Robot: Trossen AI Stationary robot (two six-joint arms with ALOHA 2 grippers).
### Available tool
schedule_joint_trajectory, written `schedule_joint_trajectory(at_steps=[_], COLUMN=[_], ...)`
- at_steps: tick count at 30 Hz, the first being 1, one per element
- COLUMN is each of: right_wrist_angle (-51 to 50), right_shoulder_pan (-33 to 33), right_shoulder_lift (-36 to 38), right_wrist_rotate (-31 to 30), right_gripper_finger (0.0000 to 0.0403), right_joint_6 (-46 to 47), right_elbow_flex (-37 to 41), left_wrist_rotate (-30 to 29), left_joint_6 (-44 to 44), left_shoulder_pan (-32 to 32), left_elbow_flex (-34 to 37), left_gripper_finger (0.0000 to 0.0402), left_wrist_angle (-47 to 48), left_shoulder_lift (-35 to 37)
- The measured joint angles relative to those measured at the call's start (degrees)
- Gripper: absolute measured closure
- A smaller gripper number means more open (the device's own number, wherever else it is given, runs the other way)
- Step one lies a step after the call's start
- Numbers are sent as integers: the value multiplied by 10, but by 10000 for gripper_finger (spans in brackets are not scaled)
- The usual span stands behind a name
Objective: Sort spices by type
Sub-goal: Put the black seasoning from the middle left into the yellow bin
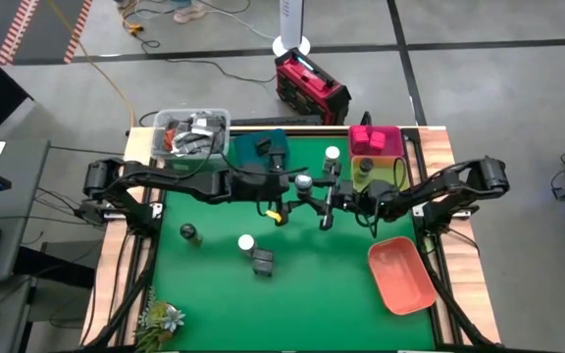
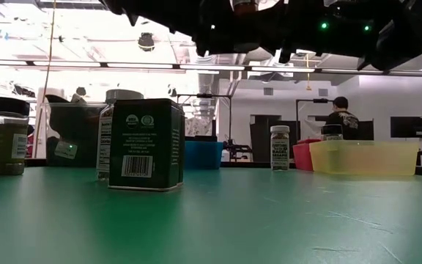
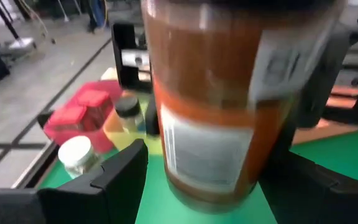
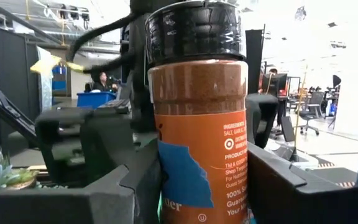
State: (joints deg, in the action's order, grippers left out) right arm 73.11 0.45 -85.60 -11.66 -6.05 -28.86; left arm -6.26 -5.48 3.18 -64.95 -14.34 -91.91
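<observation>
Orange spice jar (image 4: 199,118) is sitting between right gripper's (image 4: 201,180) closed-in fingers, left gripper (image 3: 201,180) flanking it wide, near yellow tray (image 1: 379,169).

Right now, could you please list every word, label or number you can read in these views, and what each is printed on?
"INGREDIENTS", "SALT, GARLIC", "100%": orange label of the dark-lidded spice jar, right wrist view.
Further lines on that label are cut off or too small to read.
Left wrist view of this jar: label blurred, unreadable.
Dark green tin: barcode, round seals and small print, too small to read.
Small white-labelled jar: too small.
</observation>
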Motion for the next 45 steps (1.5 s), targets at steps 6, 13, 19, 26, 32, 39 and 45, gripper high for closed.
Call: schedule_joint_trajectory(at_steps=[6,13,19,26,32,39,45], right_wrist_angle=[0,-5,-18,-31,-39,-50,-128], right_shoulder_pan=[0,0,-1,-1,-1,-2,-2], right_shoulder_lift=[0,0,0,0,2,2,2], right_wrist_rotate=[0,0,0,1,1,1,1], right_gripper_finger=[188,188,182,133,117,117,117], right_joint_6=[0,3,18,22,16,15,10], right_elbow_flex=[0,0,0,1,1,-14,-59], left_wrist_rotate=[6,9,10,6,4,5,15], left_joint_6=[-27,-27,-14,-3,8,14,18], left_shoulder_pan=[0,0,0,0,0,0,0], left_elbow_flex=[0,0,0,0,0,0,0], left_gripper_finger=[126,177,226,223,222,222,222], left_wrist_angle=[-18,-13,-8,27,81,113,133], left_shoulder_lift=[0,0,0,-1,-1,-1,-1])
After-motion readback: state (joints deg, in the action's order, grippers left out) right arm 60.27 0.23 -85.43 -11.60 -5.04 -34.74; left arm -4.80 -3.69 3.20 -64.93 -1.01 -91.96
